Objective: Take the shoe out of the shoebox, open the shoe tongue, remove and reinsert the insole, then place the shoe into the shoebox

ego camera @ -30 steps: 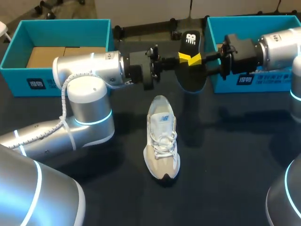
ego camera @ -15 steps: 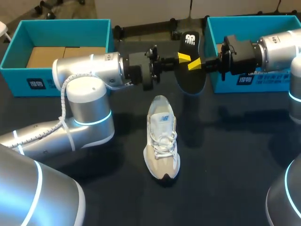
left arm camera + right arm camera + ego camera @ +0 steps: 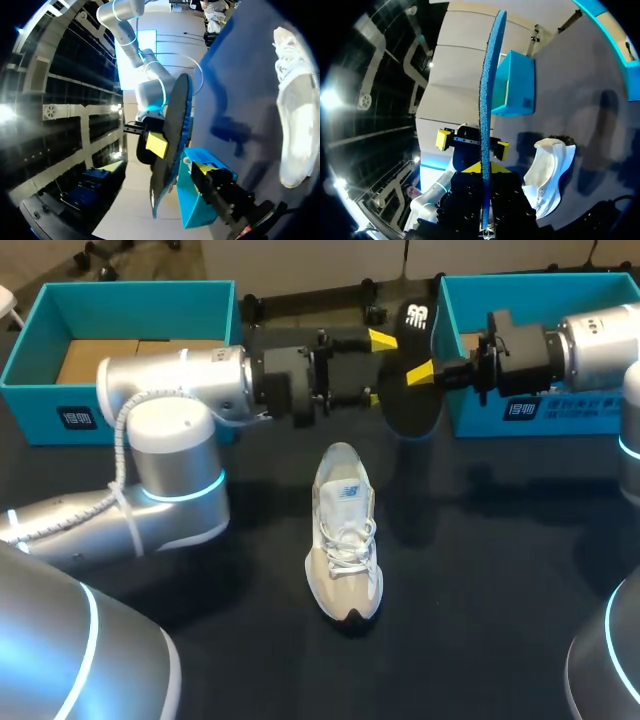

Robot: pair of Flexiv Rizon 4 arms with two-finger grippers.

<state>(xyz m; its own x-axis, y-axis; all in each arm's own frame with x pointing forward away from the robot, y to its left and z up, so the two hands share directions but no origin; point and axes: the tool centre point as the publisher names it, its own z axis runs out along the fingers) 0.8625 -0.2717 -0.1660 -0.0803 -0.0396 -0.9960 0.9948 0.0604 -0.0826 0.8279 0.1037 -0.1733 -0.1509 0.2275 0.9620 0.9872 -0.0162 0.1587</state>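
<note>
**Insole aloft, sneaker on table**

Black foam insole with blue underside (image 3: 408, 410) is pinched edge-up by right gripper (image 3: 424, 371), just beside right teal cardboard shoebox (image 3: 540, 280). Left gripper (image 3: 378, 368) is spread, near it. White-beige mesh sneaker (image 3: 345, 535) is set mid-table on dark table (image 3: 480, 590), well apart from both boxes.

A dark, matte table (image 3: 480, 570) fills the scene, its surface carrying soft shadows. At its far left corner stands an open teal box (image 3: 140, 310) with upright walls. Flat brown cardboard (image 3: 95, 360) lies on the box's floor, a seam dividing it into two pieces. A small dark label (image 3: 75, 420) with white print sits on the box's front wall.
</note>
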